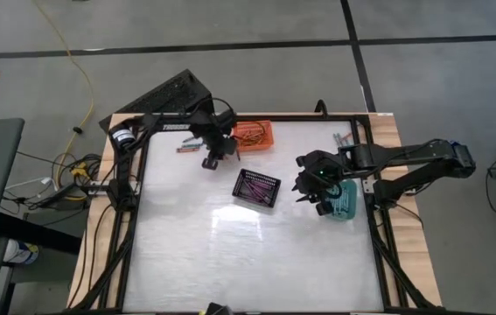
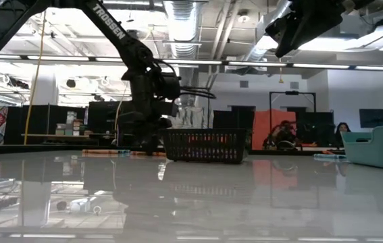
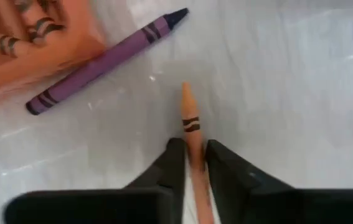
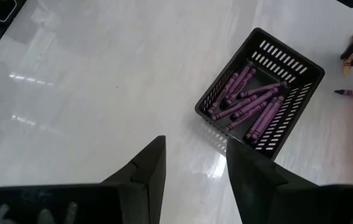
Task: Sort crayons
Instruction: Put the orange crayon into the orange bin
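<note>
My left gripper (image 3: 193, 157) stands low over the table's far left (image 1: 210, 160), pointing down, shut on an orange crayon (image 3: 190, 121). A purple crayon (image 3: 101, 62) lies flat on the table beside it, next to the orange basket (image 1: 254, 134), which holds orange crayons. The black basket (image 4: 260, 93) at mid-table is filled with purple crayons. My right gripper (image 4: 195, 165) hangs open above the table (image 1: 313, 188), between the black basket and the teal basket (image 1: 345, 199), with nothing between its fingers. My left gripper pinches the orange crayon between its two fingers, on the long sides of its wrapped shaft (image 3: 193, 144) just behind the black bands. The fingers come from above and stand across the crayon. The crayon lies flat on the table, its pointed tip (image 3: 185, 90) sticking out beyond the fingers.
A few loose crayons (image 1: 186, 147) lie left of the orange basket, and more (image 1: 342, 138) sit at the far right edge. The black frame (image 1: 134, 219) runs around the white table top. The near half of the table has free room.
</note>
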Available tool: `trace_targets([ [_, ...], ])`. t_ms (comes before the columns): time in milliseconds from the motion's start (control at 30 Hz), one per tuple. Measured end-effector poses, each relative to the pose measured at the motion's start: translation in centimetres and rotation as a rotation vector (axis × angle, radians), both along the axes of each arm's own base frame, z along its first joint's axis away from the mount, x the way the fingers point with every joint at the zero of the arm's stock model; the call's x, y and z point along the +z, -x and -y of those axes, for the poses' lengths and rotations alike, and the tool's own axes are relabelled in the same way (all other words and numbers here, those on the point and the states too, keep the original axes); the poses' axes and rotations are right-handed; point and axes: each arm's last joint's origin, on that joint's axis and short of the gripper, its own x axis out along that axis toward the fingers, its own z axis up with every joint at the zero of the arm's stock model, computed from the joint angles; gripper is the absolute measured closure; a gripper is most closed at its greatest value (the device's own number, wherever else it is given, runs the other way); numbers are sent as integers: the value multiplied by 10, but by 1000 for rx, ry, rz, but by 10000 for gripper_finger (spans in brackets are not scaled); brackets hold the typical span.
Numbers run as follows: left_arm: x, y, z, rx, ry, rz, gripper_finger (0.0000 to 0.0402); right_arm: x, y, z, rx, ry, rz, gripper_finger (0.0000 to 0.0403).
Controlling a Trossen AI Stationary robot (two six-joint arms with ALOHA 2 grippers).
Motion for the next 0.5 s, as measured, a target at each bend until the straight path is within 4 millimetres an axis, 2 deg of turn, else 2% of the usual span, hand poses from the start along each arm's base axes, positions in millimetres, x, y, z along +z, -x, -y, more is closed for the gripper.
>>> trace_targets([
  [100,0,-2,8,-10,5,-31,389,0,0,0,0,0,1,242],
  [300,6,-6,25,-23,-7,-63,397,0,0,0,-14,-7,0,242],
  [400,20,-6,36,-38,17,-72,399,0,0,0,-17,-9,-10,242],
  [500,50,-11,41,-54,-25,6,400,0,0,0,-16,-8,-9,242],
])
